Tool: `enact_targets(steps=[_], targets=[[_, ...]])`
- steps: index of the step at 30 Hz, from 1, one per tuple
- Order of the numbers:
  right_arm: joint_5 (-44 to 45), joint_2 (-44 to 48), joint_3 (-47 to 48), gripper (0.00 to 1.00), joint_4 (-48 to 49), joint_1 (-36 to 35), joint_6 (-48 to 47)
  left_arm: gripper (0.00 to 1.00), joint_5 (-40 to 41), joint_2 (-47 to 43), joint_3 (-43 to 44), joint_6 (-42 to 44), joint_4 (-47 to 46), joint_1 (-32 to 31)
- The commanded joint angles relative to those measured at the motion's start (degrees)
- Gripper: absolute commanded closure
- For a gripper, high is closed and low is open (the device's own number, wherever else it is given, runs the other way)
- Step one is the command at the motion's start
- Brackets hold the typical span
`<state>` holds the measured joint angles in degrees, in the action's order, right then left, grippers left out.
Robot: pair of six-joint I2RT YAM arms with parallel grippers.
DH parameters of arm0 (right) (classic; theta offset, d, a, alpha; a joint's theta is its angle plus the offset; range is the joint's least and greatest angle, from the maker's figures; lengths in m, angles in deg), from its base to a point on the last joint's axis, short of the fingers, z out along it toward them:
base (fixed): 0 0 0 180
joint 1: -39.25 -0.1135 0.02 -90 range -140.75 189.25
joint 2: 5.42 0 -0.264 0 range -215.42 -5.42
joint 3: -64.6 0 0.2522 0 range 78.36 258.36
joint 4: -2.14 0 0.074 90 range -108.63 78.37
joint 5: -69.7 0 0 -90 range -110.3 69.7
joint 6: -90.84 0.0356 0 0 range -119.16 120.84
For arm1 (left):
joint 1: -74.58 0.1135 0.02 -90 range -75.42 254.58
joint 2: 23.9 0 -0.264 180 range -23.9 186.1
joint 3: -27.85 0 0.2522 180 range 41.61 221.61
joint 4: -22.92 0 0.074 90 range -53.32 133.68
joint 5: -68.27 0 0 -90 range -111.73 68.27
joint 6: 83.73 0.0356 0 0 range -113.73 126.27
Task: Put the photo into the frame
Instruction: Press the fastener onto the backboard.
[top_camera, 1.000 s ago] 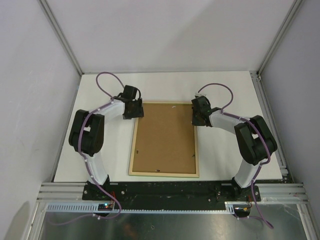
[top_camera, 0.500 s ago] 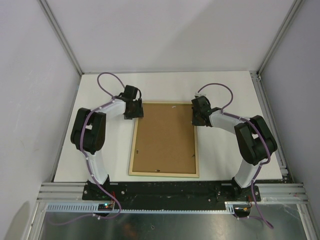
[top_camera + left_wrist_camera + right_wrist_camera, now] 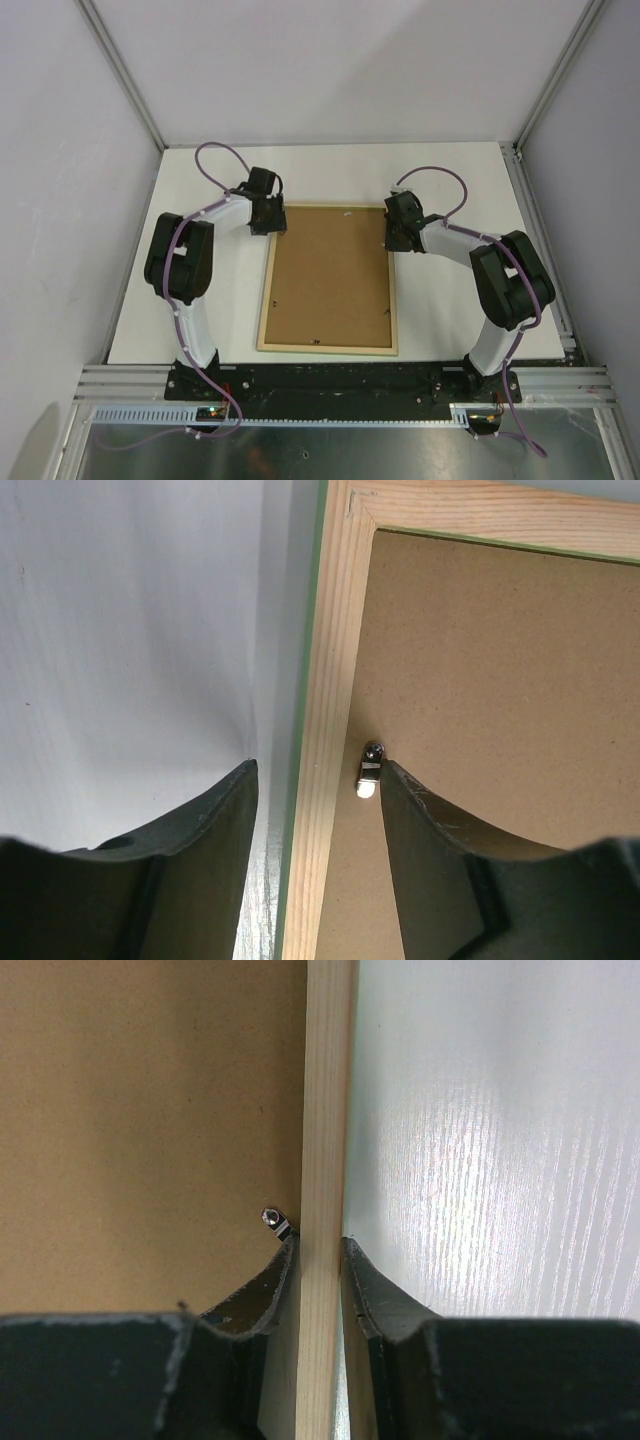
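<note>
Presently, the frame (image 3: 327,347) lay flat on the white surface (image 3: 440,310) between the two arms, pale wood back facing up. Its long sides ran away from the arm bases and its near short side was close to the near edge of the surface. A brown backing board (image 3: 330,275) sat inside the wood rails. In the left wrist view a thin green line showed along the outer edge of the left rail. The left gripper (image 3: 315,770) was at the left rail, near the frame's far left corner, and was open: jaws spread wide astride the rail, with a visible gap on either side. Its outer finger was over the white surface and its inner finger over the backing board. A small metal clip (image 3: 369,770) sat on the board at the rail's inner edge, just beside the inner fingertip. The right gripper (image 3: 318,1242) was at the right rail, near the far right corner, and was closed onto it, the rail pinched between the two fingers. One finger pressed the inner face on the board side, the other the outer face on the surface side. A second metal clip (image 3: 274,1220) sat on the board just beyond the inner fingertip, close beside the rail. Whether the frame was raised off the surface at either rail could not be told.
</note>
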<state>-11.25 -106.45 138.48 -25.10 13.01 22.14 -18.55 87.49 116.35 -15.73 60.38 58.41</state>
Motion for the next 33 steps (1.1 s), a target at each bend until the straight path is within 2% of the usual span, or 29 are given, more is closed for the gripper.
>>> enact_targets(steps=[1, 6, 23, 27, 29, 33], targets=[[-1.53, 1.80, 0.77, 1.00, -2.83, 0.04, -1.13, 0.44, 1.29, 0.72, 1.26, 0.46, 0.61, 0.78], [-1.67, 1.83, 0.70, 1.00, -2.93, -0.03, -1.03, 0.52, 2.53, 1.14, 1.49, -0.06, 0.73, 1.21], [-1.50, 2.14, 0.70, 1.00, -3.47, 0.34, -1.26, 0.95, 6.23, 3.56, 4.38, -1.53, 0.60, 1.86], [-1.73, 2.12, 0.70, 1.00, -3.42, 0.68, -1.22, 0.97, 6.02, 3.84, 4.71, -1.50, 0.61, 2.00], [-1.84, 2.19, 0.77, 1.00, -3.27, 0.84, -1.25, 0.94, 5.40, 3.39, 4.82, -1.37, 0.63, 2.01], [-1.86, 2.26, 0.71, 1.00, -3.43, 1.26, -0.97, 0.74, -0.66, -1.63, 4.31, -0.78, 0.67, 1.87]])
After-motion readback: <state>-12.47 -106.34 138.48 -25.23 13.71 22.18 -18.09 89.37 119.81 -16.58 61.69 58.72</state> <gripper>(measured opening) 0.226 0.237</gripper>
